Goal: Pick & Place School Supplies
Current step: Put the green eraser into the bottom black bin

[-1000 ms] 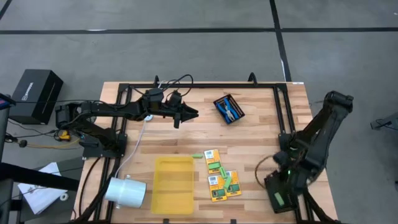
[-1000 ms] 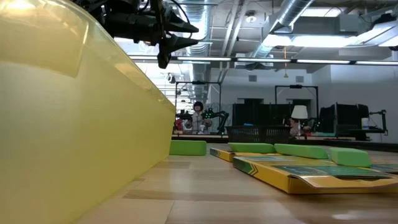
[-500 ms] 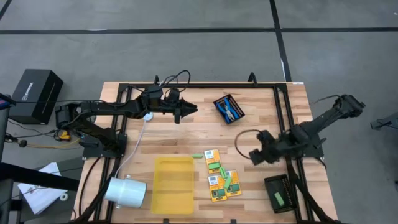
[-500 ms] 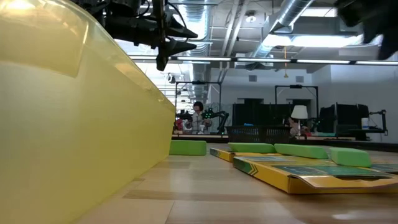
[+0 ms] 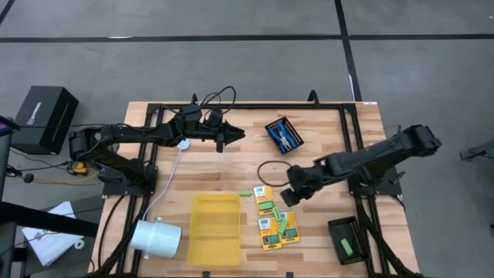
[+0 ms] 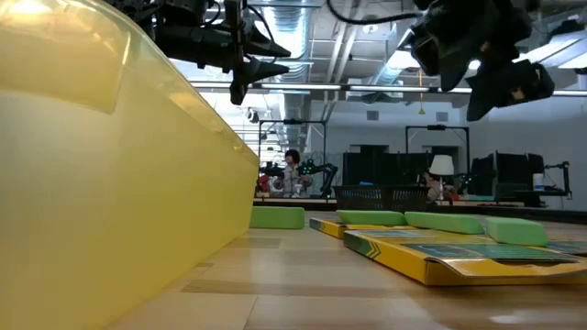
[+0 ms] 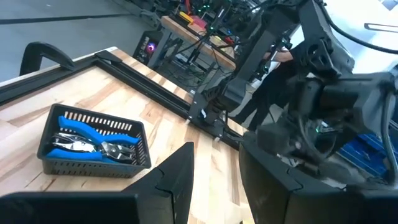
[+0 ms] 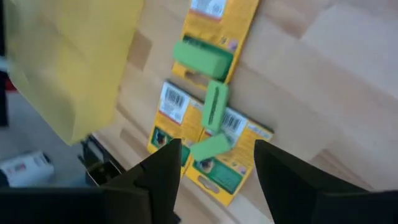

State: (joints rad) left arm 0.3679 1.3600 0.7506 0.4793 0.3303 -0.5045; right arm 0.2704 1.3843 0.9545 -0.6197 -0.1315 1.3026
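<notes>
Pale wooden planks make up the table top (image 5: 324, 139), framed by black rails and standing on a grey floor. At its left end a white cylinder (image 5: 155, 237) lies on its side, and beside it rests the flat translucent yellow plastic tray (image 5: 215, 229). Above the table's far side the left gripper (image 5: 238, 138) hangs with its two dark fingers set a narrow gap apart and nothing between them. Ahead of its tips, well apart from it, sits a small black mesh tray (image 7: 94, 144) holding the blue-handled scissor-like tools (image 7: 87, 141). Just to the right of the yellow tray lie three flat yellow-and-green crayon boxes (image 5: 270, 216) close together, with short bright green sticks (image 8: 206, 118) resting on top of them and one more green stick (image 5: 245, 192) on the wood beside the yellow tray. The right gripper (image 5: 287, 198) hovers directly above these boxes, its fingers partly open and empty, the sticks showing in the gap between them in its wrist view. Behind that gripper, by the table's right near corner, a second black mesh tray (image 5: 346, 241) holds a single green stick (image 5: 347, 247).
</notes>
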